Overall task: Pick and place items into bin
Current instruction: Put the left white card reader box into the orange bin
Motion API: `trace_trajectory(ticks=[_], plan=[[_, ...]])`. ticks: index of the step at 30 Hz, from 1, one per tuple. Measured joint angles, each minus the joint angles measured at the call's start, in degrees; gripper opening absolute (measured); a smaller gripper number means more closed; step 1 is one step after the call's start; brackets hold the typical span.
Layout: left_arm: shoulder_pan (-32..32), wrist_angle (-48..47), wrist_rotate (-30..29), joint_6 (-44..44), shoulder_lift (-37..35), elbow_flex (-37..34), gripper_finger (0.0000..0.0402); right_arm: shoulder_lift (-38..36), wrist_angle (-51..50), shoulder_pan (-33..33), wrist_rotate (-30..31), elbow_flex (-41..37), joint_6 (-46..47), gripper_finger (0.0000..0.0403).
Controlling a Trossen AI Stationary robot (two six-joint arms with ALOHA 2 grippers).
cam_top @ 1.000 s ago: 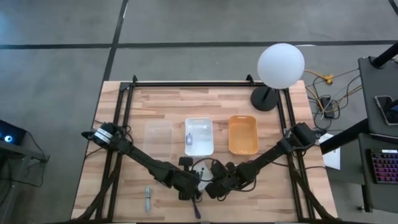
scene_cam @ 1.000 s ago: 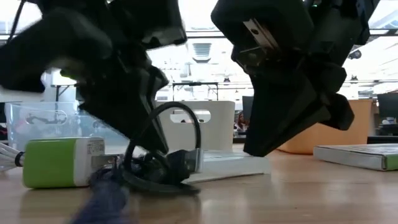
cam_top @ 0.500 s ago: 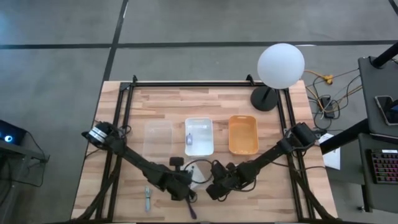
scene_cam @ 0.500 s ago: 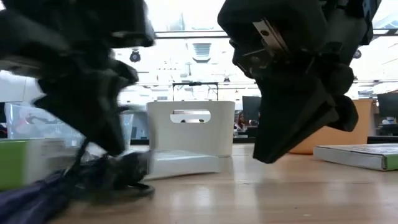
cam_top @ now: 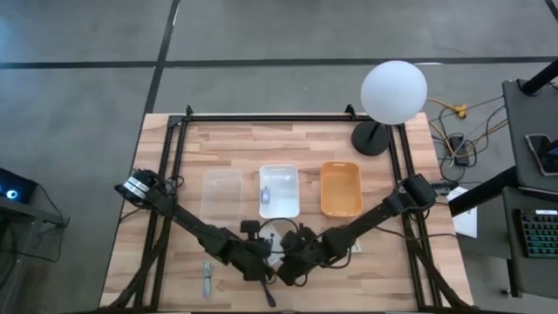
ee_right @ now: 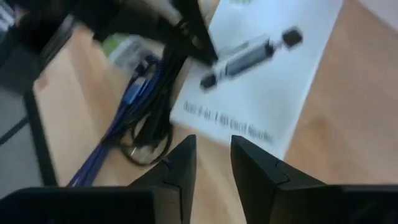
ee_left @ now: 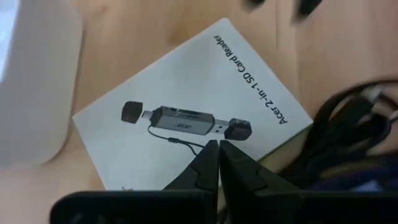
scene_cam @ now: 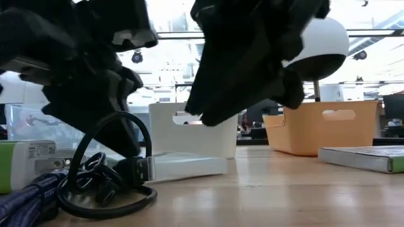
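Observation:
A white card printed with a card reader lies flat on the table near its near edge, also in the high view and low view. A coiled black cable rests beside it, with a blue cable and a green-and-white box. My left gripper is shut, its tips over the card's printed face. My right gripper is open, hovering over the card's edge next to the black cable. A grey stick lies on the table left of both. My left gripper points down from above with its shut fingertips over the card's printed face. Whether they touch the card, I cannot tell.
Three bins stand in a row behind the grippers: a clear one, a white one and an orange one. A globe lamp stands at the far right. A flat box lies to the right.
My left gripper has shifted toward the table's left, and the black cable and green-and-white box have slid left with it. My right gripper has moved left toward the card and risen.

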Motion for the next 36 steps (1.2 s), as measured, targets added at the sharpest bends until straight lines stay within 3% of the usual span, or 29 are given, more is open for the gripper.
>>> trace_trajectory(ticks=[5,12,17,21,25,30,36], plan=[[1.2,6.0,0.1,4.0,1.5,-0.1,0.0,0.6,-5.4,-0.5,3.9,1.0,3.1,0.0087],[0.6,12.6,2.1,3.7,0.7,0.9,0.0,0.7,-8.2,-0.4,3.5,-2.9,8.4,0.008],[-1.3,3.6,-0.8,3.7,-1.1,2.6,0.0,0.1,-8.0,0.4,0.3,-4.8,11.1,0.0082],[-1.9,-5.4,-1.1,-2.8,-2.1,3.0,0.0,0.1,-6.5,1.9,-2.8,-5.0,14.7,0.0076],[-2.1,-3.6,2.1,-5.1,-1.1,2.1,0.0,0.4,-3.4,2.8,-3.8,-4.6,16.4,0.007],[-2.3,-3.9,2.1,-8.1,-1.0,0.9,0.0,1.5,-4.5,2.7,-3.9,-4.5,21.6,0.0068],[-2.3,-7.2,2.4,-8.2,-1.3,0.4,0.0,3.0,-4.8,2.9,-3.7,-4.5,21.2,0.0068]])
